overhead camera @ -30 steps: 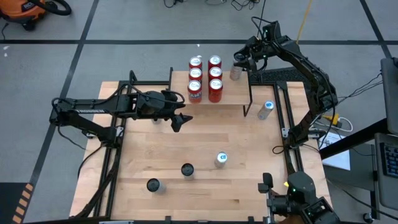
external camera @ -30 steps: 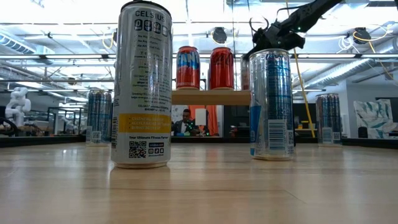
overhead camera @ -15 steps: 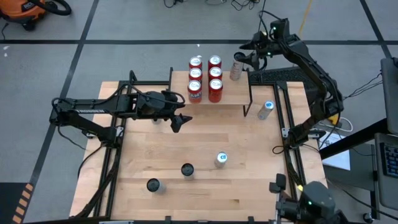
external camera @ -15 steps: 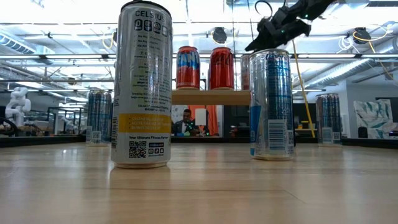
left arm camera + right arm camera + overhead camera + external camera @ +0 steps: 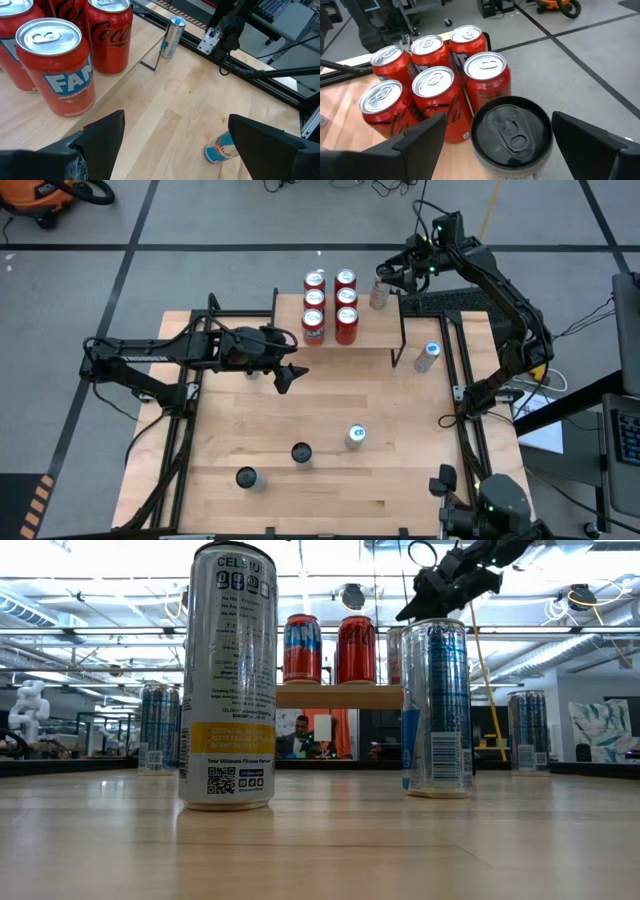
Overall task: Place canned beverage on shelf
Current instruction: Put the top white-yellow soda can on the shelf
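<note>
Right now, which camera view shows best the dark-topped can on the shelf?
The right wrist view: the dark-topped can fills it, between open fingers. The high view shows it small; in the low view it is mostly hidden; the left wrist view misses it.

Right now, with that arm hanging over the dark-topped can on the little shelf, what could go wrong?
1. The right gripper straddles the dark-topped can, fingers open. Pulling away crookedly, a finger could tip it.
2. That can stands at the shelf corner, close to the edge; a nudge might send it off.
3. The red cans crowd right beside it, so a toppling can could knock them too.
</note>
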`<state>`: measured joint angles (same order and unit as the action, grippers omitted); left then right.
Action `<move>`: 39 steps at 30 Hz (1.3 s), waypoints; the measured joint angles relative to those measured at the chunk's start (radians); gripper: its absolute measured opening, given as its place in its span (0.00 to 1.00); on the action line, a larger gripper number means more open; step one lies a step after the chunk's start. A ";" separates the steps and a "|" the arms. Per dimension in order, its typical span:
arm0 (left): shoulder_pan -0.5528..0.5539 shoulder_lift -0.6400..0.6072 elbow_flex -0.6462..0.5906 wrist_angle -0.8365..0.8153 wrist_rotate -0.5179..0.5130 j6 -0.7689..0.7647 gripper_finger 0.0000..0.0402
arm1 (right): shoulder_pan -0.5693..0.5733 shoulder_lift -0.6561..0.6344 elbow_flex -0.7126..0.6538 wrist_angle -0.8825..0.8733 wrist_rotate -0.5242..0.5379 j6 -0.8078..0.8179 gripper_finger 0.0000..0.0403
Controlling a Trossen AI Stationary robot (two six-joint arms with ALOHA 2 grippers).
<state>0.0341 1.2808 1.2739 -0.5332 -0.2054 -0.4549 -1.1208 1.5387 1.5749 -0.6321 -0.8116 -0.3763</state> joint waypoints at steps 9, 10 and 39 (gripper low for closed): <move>0.000 0.000 0.000 0.000 -0.005 0.017 0.89 | 0.028 0.032 -0.001 0.015 0.054 -0.011 0.91; 0.000 0.000 0.000 0.000 -0.005 0.017 0.89 | 0.028 0.033 -0.001 0.014 0.055 -0.012 0.91; -0.001 0.000 0.000 0.000 -0.007 0.018 0.89 | 0.030 0.034 -0.001 0.009 -0.027 -0.090 0.59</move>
<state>0.0334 1.2808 1.2739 -0.5333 -0.2127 -0.4372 -1.0912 1.5730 1.5742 -0.6236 -0.8386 -0.4668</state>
